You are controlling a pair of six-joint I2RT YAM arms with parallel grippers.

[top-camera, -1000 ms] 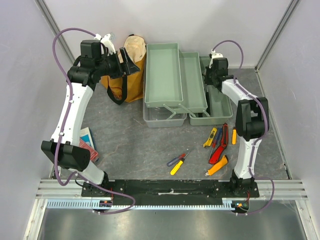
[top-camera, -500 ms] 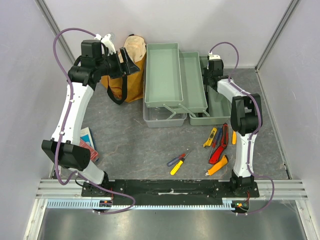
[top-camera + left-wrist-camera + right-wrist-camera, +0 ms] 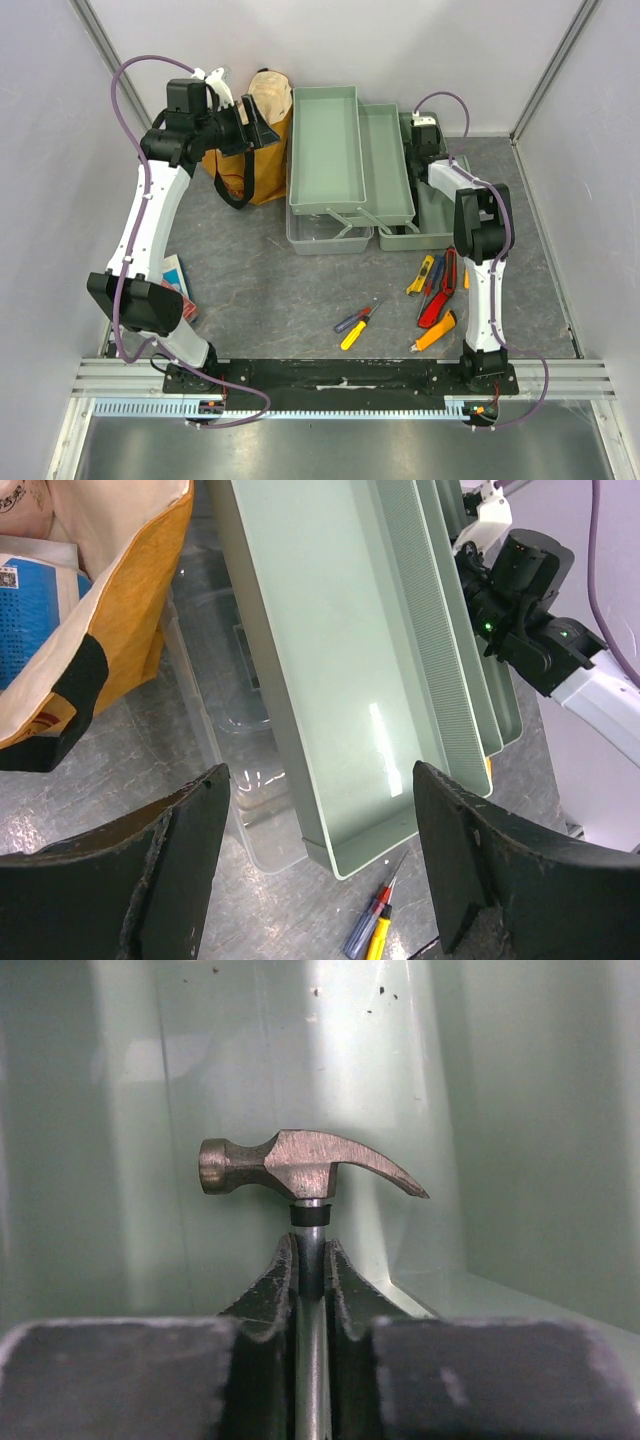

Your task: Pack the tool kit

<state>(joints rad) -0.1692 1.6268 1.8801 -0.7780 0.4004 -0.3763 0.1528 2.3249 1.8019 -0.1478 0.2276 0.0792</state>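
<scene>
The toolbox (image 3: 325,130) stood open at the rear middle of the table (image 3: 270,290), with its green trays spread side by side. The right gripper (image 3: 311,1260) was down inside the toolbox at its right end. Its two fingers (image 3: 268,1290) were clamped on the bare metal shaft of the hammer (image 3: 290,1165), just under the black collar below the head. In the wrist view the hammer head stood directly beyond the fingertips, blunt face to the left and claw to the right. It was close to a pale green inner wall, but contact with that wall could not be determined. The left gripper (image 3: 320,800) hung above the rear left of the table, jaws wide apart and holding nothing, with the leftmost tray and the toolbox's clear part below the gap. The bag (image 3: 262,110) stood just left of the toolbox, beside this gripper. A yellow-handled screwdriver (image 3: 353,325) lay loose on the near middle of the table. A cluster of hand tools (image 3: 438,285) with yellow, red and orange handles lay beside the right arm. All of these were well apart from both grippers.
</scene>
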